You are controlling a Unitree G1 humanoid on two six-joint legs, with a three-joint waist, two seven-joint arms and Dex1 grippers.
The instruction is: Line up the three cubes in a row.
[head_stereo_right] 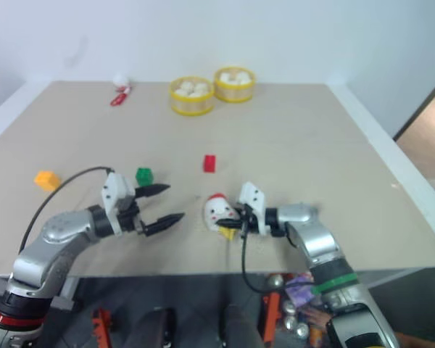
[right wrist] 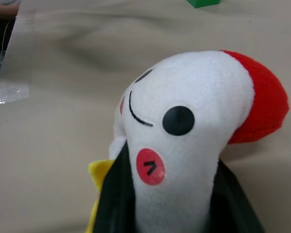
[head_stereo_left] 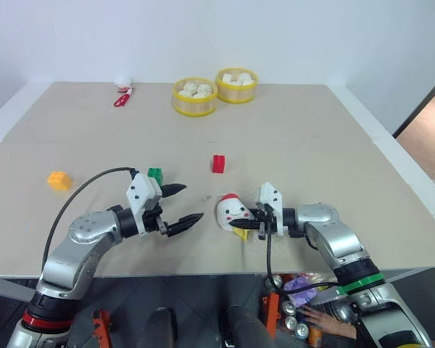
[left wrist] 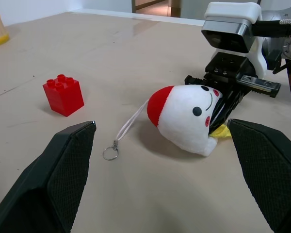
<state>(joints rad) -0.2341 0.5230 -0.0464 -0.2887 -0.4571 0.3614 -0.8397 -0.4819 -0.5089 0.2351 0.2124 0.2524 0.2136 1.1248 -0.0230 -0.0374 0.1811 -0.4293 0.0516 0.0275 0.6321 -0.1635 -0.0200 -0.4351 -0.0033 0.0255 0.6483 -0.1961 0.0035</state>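
Near the table's front edge (head_stereo_left: 203, 274), right tool (head_stereo_left: 241, 220) pinches the chicken toy (head_stereo_left: 230, 211); left tool (head_stereo_left: 183, 208) gapes, red block and toy beyond.

**Silver arms, black fingers**

Both arms have silver metal casings with black joints. The left gripper (head_stereo_left: 183, 209) has a white camera block, tapered black fingers and a black cable; the right gripper (head_stereo_left: 238, 223) is alike, with a green band behind it.

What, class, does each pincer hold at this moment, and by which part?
The right pincer is shut on the chicken toy, pinching its lower end near the yellow bit. The left pincer is open and holds nothing.
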